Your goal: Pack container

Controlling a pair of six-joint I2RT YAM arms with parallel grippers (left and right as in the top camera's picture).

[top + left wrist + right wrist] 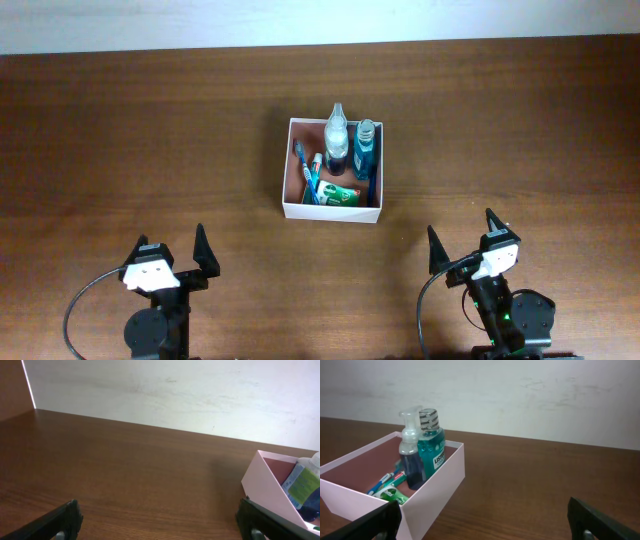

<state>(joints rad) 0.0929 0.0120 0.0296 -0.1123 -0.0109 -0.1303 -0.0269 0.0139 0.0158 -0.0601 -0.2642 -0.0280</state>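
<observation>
Though two bottles (431, 445) show, the container (440, 480) wall half-hides smaller items (385, 487).

Plain robot lab workbench, dark wood-grain table (120, 150), bare off-white wall (175, 390) behind it

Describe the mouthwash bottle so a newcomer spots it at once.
On the table, look in the white container. The mouthwash bottle stands in its far right corner. It holds teal liquid under a flat cap; the pump bottle beside it is dark blue with a nozzle.
</observation>
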